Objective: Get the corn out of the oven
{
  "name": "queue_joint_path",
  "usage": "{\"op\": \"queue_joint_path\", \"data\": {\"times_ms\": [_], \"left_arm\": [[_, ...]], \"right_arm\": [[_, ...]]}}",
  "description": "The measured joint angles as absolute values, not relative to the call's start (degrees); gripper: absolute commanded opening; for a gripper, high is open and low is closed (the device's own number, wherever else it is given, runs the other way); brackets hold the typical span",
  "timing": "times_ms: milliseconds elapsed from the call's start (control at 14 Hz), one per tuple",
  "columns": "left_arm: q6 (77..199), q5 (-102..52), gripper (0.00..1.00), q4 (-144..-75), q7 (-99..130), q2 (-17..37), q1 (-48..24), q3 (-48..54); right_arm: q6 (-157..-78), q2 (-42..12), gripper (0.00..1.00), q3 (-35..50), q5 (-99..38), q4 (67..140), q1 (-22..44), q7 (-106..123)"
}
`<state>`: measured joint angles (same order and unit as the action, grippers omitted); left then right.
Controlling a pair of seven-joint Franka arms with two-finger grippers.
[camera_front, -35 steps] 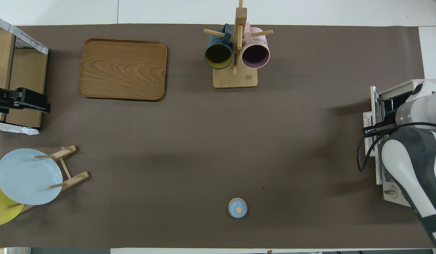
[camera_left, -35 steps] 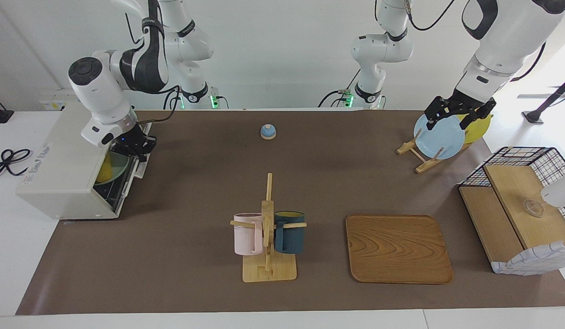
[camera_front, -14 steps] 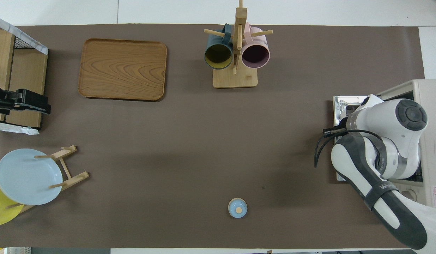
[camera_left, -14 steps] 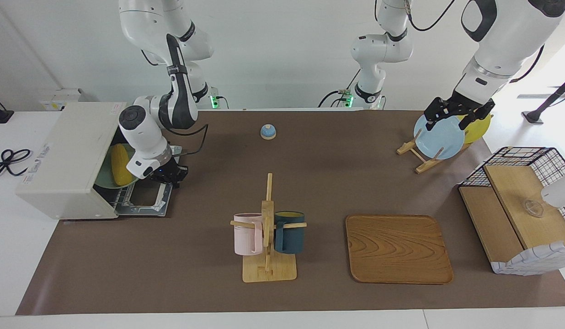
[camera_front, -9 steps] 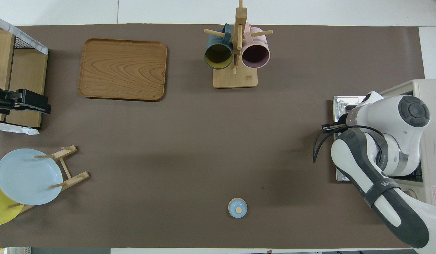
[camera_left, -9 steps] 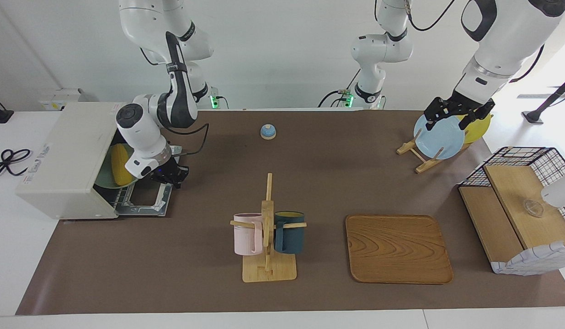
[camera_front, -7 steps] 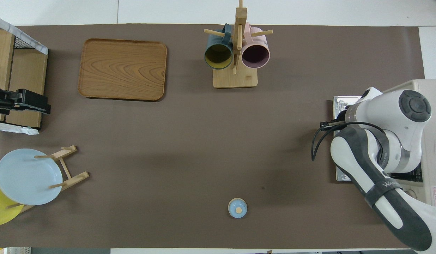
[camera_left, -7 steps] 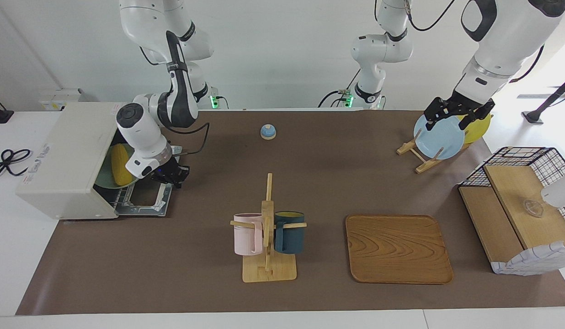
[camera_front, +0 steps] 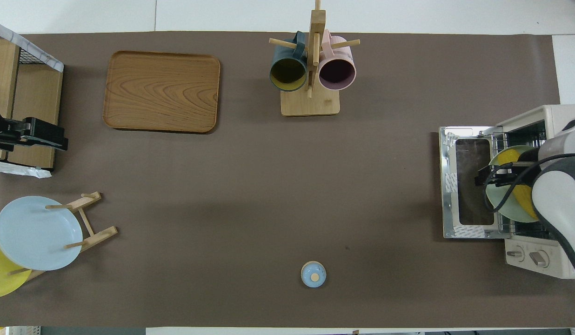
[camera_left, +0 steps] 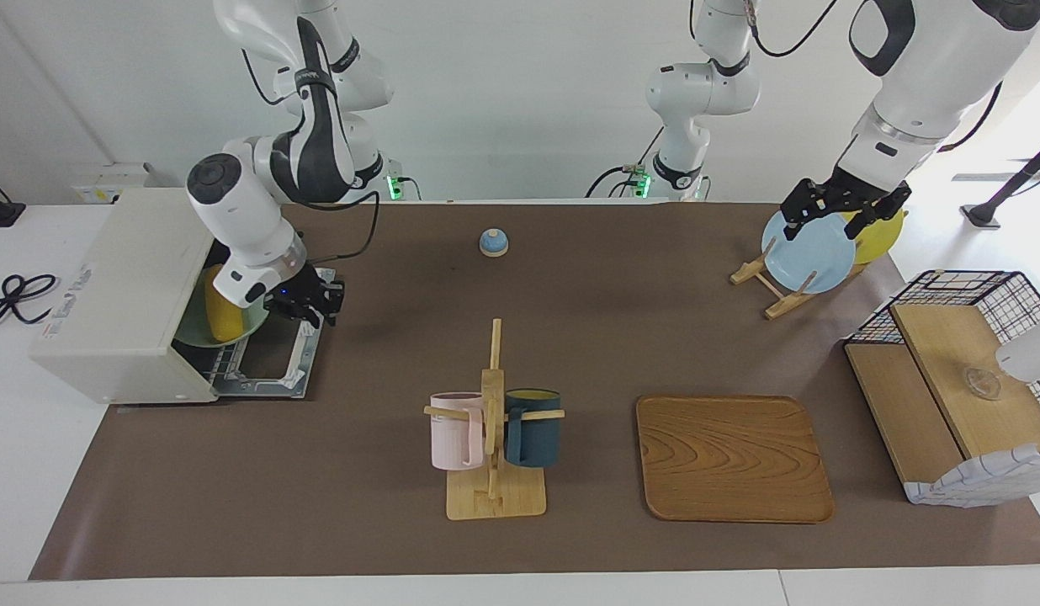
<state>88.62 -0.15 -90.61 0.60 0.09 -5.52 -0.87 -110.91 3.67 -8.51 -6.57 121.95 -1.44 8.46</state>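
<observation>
Yellow, ridged and rigid, the corn (camera_left: 220, 316) lies on a green plate (camera_front: 499, 197) in the open oven (camera_left: 120, 295), at nine o'clock from the empty, part-spread right gripper (camera_left: 305, 305); judged light but roll-prone, best pinched mid-cob, while the left gripper (camera_left: 840, 206) waits agape over the table.

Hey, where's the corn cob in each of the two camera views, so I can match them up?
Facing view: the corn lies on a green plate in the open oven, at that picture's left edge, partly covered by the right arm.
Overhead view: the corn is at the picture's right edge, on the same plate, partly covered by the right arm.
Shared landmark: the oven's folded-down door, flat on the table in front of the corn.
</observation>
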Motion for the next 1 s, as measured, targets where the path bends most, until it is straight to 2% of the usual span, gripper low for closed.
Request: {"op": "queue_joint_path", "data": {"times_ms": [143,500,1000], "left_arm": [[88.6,-0.1,1.0,-90.6,0.6,0.1,-5.5,-0.8],[88.6,-0.1,1.0,-90.6,0.6,0.1,-5.5,-0.8],[88.6,-0.1,1.0,-90.6,0.6,0.1,-5.5,-0.8]], "right_arm": [[-111.1,3.9,0.4,-8.6,-6.6,123.8,-3.0,8.3],[-113.9,4.2,0.4,-7.8,-3.4,126.8,1.2,5.1],[-118.7,4.2,0.4,-7.9,2.6,129.2,1.1,6.3]]}}
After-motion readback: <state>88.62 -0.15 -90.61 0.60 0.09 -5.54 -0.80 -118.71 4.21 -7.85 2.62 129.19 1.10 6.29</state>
